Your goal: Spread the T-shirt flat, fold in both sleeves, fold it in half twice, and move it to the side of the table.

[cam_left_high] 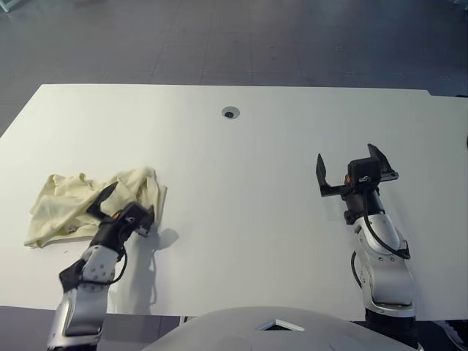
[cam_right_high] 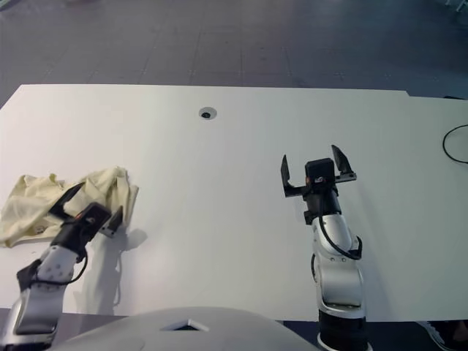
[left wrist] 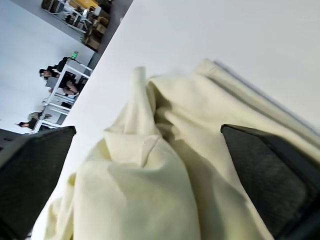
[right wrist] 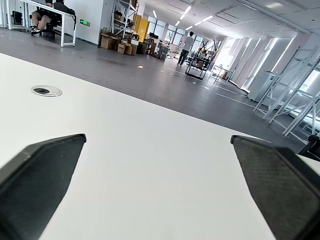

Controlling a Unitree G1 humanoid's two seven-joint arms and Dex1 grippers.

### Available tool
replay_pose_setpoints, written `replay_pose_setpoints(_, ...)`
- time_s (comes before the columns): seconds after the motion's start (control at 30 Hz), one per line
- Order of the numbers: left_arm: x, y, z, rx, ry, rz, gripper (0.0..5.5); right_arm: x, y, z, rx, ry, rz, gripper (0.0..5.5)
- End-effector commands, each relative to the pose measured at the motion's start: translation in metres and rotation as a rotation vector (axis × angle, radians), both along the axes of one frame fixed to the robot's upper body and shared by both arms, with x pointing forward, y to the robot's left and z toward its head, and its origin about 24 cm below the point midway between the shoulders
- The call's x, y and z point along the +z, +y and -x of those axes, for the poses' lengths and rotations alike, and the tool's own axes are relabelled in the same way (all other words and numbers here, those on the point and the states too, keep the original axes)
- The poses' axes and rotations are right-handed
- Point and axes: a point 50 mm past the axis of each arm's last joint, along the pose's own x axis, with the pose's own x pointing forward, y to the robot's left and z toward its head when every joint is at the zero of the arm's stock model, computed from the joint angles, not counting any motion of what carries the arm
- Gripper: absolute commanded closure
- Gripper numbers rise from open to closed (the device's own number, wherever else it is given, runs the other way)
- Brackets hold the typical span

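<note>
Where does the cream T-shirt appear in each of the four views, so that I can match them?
Left eye view: the T-shirt lies crumpled on the table, at its left side, by the left gripper.
Right eye view: same spot, near the picture's left edge.
Left wrist view: close up in the middle, between the open fingers.
Right wrist view: not in it.
Shared landmark: the white table, in all four.

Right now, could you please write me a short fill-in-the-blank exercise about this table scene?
The T-shirt lies crumpled on the robot's ____ side of the table.
The left gripper, open, is at the edge of the ____.
The right gripper is open and holds ____.
Missing words: left; T-shirt; nothing.
</note>
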Motion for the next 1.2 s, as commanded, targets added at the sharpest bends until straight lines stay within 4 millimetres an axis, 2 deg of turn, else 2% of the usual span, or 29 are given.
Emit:
replay_pose_setpoints(0.03, 0.008, -0.041, -0.034, -0.171, 0.056, 0.093, 0.10, 0.001, -0.001, 0.000, -0.005, 0.000, -0.004, 0.11)
replay_pose_setpoints(0.2, 0.027, -0.088, -0.079, -0.292, 0.109, 0.204, 0.10, 0.000, -0.002, -0.002, -0.010, -0.002, -0.006, 0.11)
replay_pose_setpoints(0.33, 0.044, -0.126, -0.098, -0.397, 0.109, 0.277, 0.10, 0.000, -0.003, -0.005, -0.013, -0.003, -0.007, 0.11)
replay_pose_setpoints(0.4, 0.052, -0.134, -0.102, -0.411, 0.088, 0.309, 0.10, 0.002, -0.003, -0.007, -0.006, -0.010, -0.008, 0.11)
replay_pose_setpoints(0.43, 0.059, -0.131, -0.103, -0.398, 0.061, 0.316, 0.10, 0.004, -0.003, -0.008, 0.001, -0.014, -0.011, 0.11)
replay_pose_setpoints(0.53, 0.079, -0.104, -0.103, -0.324, -0.058, 0.276, 0.10, 0.007, -0.001, -0.010, 0.026, -0.021, -0.017, 0.11)
replay_pose_setpoints(0.6, 0.091, -0.075, -0.097, -0.233, -0.153, 0.227, 0.10, 0.006, -0.001, -0.008, 0.020, -0.015, -0.019, 0.11)
replay_pose_setpoints(0.7, 0.095, -0.030, -0.078, -0.093, -0.248, 0.152, 0.10, 0.003, -0.003, -0.005, 0.009, -0.003, -0.021, 0.11)
replay_pose_setpoints(0.77, 0.086, 0.001, -0.058, -0.002, -0.240, 0.094, 0.10, 0.002, -0.003, -0.003, 0.005, 0.001, -0.022, 0.11)
replay_pose_setpoints(0.83, 0.072, 0.038, -0.026, 0.103, -0.166, 0.003, 0.10, 0.002, -0.003, -0.002, 0.005, 0.007, -0.022, 0.11)
replay_pose_setpoints(0.93, 0.071, 0.091, 0.021, 0.270, -0.086, -0.126, 0.10, 0.000, -0.008, 0.004, -0.017, 0.022, -0.017, 0.11)
replay_pose_setpoints(1.1, 0.077, 0.137, 0.054, 0.382, -0.064, -0.242, 0.10, -0.003, -0.008, 0.009, -0.017, 0.042, -0.016, 0.11)
replay_pose_setpoints(1.2, 0.063, 0.143, 0.061, 0.353, -0.006, -0.225, 0.10, -0.003, -0.009, 0.009, -0.017, 0.047, -0.014, 0.11)
